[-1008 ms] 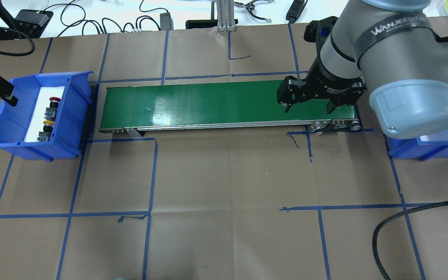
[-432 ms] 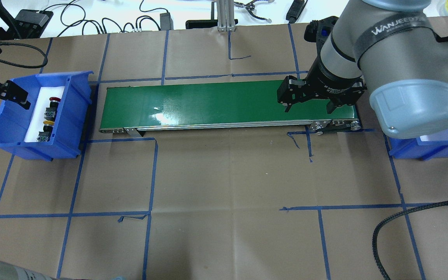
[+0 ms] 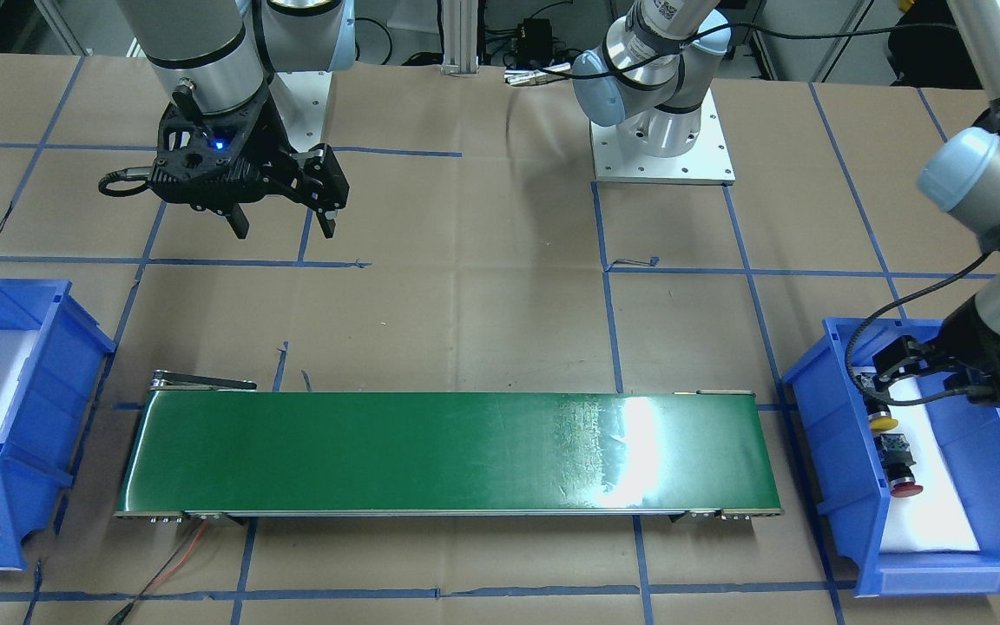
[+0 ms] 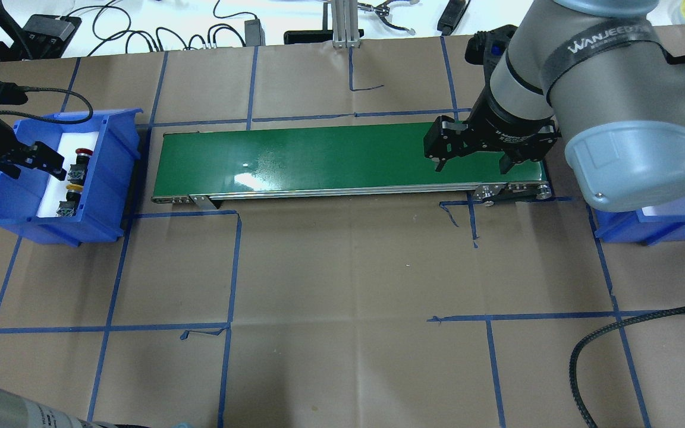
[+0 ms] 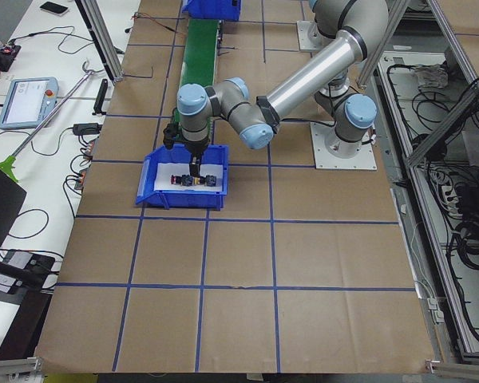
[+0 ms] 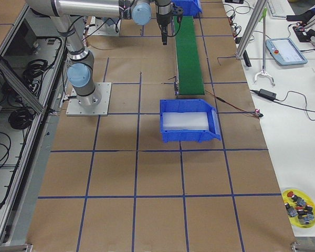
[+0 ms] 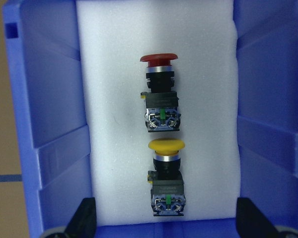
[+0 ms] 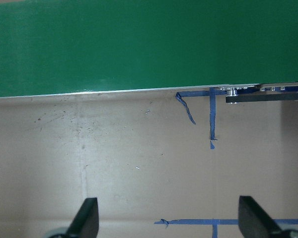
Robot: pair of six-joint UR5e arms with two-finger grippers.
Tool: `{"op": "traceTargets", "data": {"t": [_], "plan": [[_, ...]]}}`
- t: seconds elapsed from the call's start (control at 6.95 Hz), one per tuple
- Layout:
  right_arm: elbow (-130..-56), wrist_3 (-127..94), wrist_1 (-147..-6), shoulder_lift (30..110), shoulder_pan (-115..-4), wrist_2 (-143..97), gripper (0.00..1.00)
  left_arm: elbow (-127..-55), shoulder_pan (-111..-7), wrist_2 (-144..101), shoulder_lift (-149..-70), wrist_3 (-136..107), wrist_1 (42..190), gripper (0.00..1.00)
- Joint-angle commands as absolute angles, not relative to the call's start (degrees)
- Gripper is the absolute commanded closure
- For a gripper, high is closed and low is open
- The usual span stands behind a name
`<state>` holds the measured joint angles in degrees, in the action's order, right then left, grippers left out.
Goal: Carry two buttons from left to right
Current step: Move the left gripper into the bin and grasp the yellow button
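Left tool [image 4: 36,169] moved in over blue bin [image 4: 118,178], open above yellow button [image 7: 166,176] | right tool [image 4: 471,167] open | strap [image 4: 607,44]: WANJEED

Right blue bin [image 4: 660,229], off the right end of the conveyor [image 4: 348,157]: largely hidden behind right arm [image 4: 634,148]. Yellow dish [image 6: 311,206], well apart from conveyor: contents too small to identify.

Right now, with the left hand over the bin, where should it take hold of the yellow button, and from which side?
Take the yellow button by its black body, between cap and grey block, probably from straight above. It lies on its side on the white foam, cap close to the rear block of the red button, so the ends are crowded, while bare foam flanks the body.
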<state>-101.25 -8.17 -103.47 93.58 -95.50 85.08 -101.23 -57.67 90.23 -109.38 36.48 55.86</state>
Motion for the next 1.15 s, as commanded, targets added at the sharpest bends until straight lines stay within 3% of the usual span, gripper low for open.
{"op": "traceTargets", "data": {"t": [0.0,0.58,0.72,1.01], "plan": [[-101.2,-8.1,-103.4,93.7,-95.5,85.1,0.0,-105.5,-57.5,90.1,-111.7,36.6,49.9,0.0],[-101.2,-8.3,-103.5,93.8,-95.5,85.0,0.0,-105.5,-57.3,90.6,-114.1,36.5,48.1,0.04],[-101.2,-8.3,-103.5,93.7,-95.5,85.0,0.0,-105.5,-57.3,90.6,-114.1,36.3,48.1,0.15],[-101.2,-8.3,-103.4,93.4,-95.5,85.0,0.0,-105.4,-57.2,90.8,-113.9,36.4,48.1,0.57]]}}
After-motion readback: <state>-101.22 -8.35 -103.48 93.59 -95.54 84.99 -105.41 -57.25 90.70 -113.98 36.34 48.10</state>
